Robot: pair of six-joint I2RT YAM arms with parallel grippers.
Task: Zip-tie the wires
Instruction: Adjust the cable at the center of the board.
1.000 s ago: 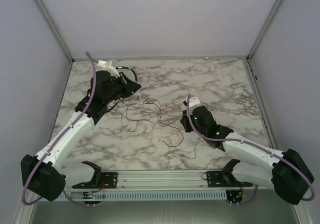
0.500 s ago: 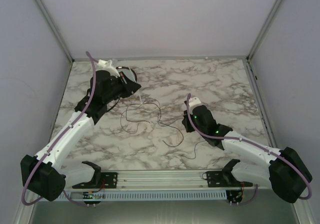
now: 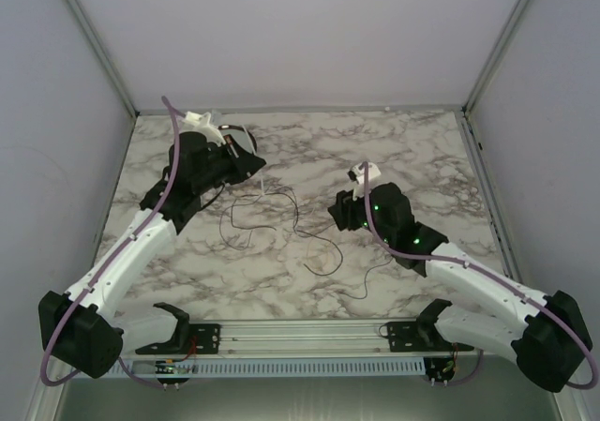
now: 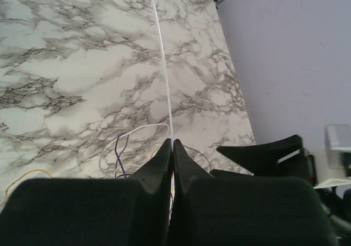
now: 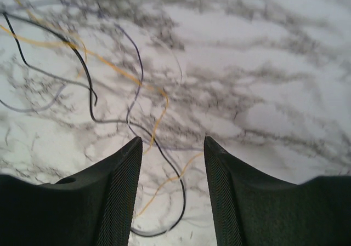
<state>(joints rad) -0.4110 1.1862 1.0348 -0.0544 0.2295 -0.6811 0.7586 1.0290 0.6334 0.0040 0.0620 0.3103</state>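
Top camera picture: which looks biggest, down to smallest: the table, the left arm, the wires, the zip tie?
Biggest first:
1. table
2. left arm
3. wires, a loose tangle
4. zip tie, a tiny white sliver

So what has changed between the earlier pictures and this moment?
The right hand turned more toward the wires and its jaws opened; it grips nothing. The left hand stayed shut on the zip tie, and the wires lie about as before.
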